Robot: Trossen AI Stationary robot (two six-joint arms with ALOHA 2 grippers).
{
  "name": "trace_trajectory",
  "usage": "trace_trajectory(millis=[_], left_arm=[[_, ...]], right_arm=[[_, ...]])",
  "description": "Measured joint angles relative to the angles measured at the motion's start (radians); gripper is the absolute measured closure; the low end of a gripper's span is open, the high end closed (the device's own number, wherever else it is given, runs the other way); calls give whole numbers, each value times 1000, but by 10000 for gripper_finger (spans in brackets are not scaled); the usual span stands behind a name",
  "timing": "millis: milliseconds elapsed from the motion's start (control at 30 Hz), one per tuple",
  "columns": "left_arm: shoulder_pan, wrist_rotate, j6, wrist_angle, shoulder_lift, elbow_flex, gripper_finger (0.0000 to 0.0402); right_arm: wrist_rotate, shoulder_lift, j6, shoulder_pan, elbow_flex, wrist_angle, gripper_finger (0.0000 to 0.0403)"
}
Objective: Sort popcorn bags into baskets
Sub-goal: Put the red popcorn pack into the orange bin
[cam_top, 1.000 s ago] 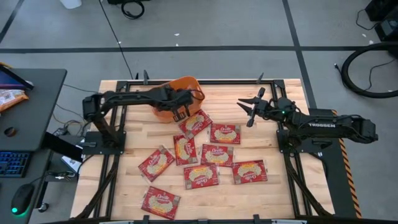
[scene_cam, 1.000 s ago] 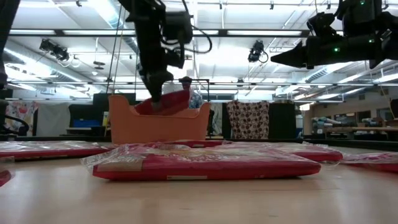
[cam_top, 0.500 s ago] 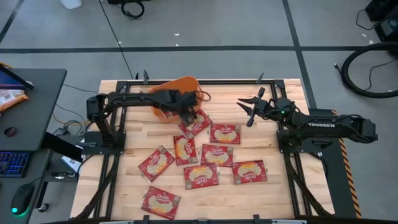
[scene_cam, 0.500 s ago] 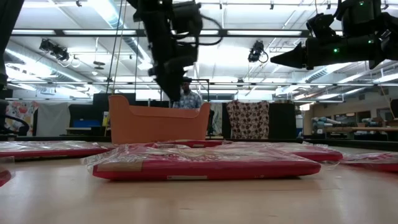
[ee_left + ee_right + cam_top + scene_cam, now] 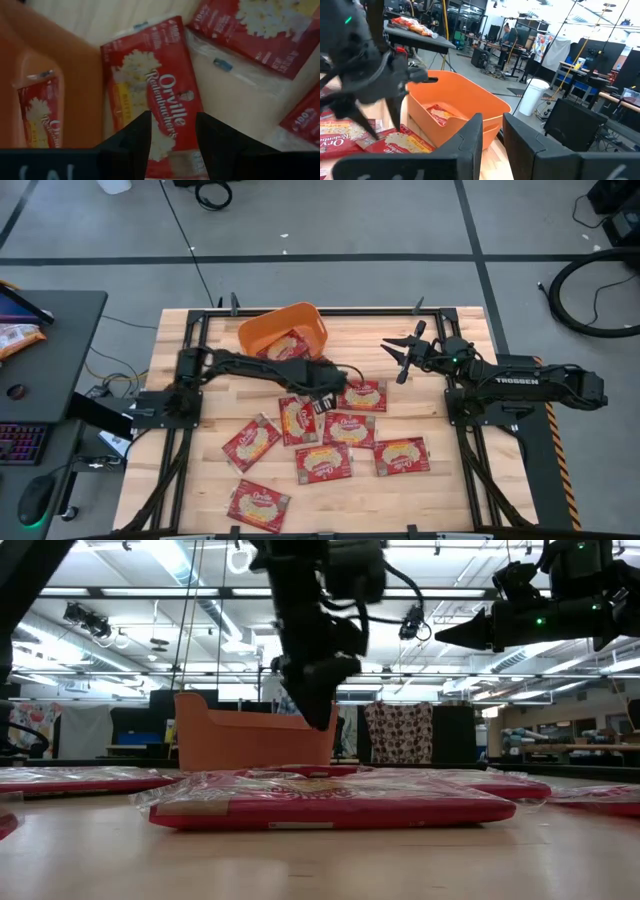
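Note:
The orange basket (image 5: 252, 332) stands at the table's far edge with one red popcorn bag (image 5: 289, 345) lying flat inside it. Several more popcorn bags lie flat on the wood in the middle, among them one (image 5: 362, 394) right of my left gripper and one (image 5: 258, 506) at the near edge. My left gripper (image 5: 325, 397) hangs open in the air just right of the basket, fingers pointing down over a bag (image 5: 150, 95) with nothing between them. My right gripper (image 5: 402, 350) hovers open, high over the far right of the table.
The table's black frame rails (image 5: 190, 360) run along its left and right sides. In the low view a bag (image 5: 330, 805) lies close in front, with the basket (image 5: 250, 740) behind it. A dark desk (image 5: 50, 350) stands left of the table. Bare wood shows at the far right.
My left gripper has let go of a popcorn bag over the basket; the bag now lies inside it. The gripper has then swung away from the basket toward the table's right and near side, ending above the bags in the middle. My right arm has kept still.

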Motion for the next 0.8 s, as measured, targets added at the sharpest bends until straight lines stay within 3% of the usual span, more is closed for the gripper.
trace_trajectory(millis=[333, 600, 800], left_arm=[[-29, -11, -26, 15, 132, 56, 243], [-27, -25, 18, -76, 154, 55, 245], [-27, -12, 22, -113, 153, 46, 291]], right_arm=[[-1, 0, 4, 0, 0, 2, 322], [-21, 0, 47, 0, 0, -4, 322], [-49, 0, 112, 2, 0, -81, 322]])
